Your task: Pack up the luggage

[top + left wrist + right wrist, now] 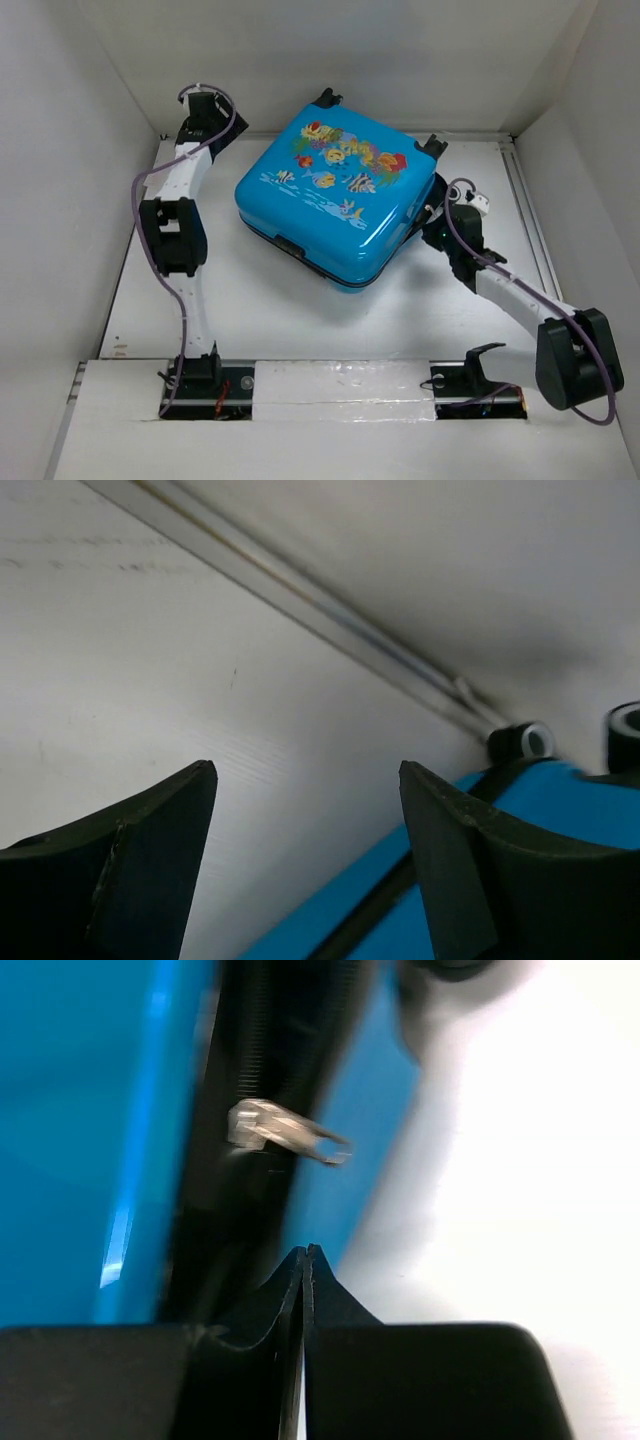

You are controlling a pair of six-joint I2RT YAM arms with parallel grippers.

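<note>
Luggage (330, 195) lay flat mid-table (260, 320), print face up, shells together. My right gripper (305, 1253) was clenched, empty, at its right side. Zipper pull (285, 1132) sat just ahead of tips, seam running straight away. My left gripper (305, 780) was released, empty, by far-left corner. Right arm nearer pull.

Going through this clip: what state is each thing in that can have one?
luggage: lid down, lying flat, printed face up.
zipper pull: free, not gripped.
left gripper: open, empty, beside the luggage's wheeled end.
right gripper: shut, empty, just short of the zipper pull.
</note>
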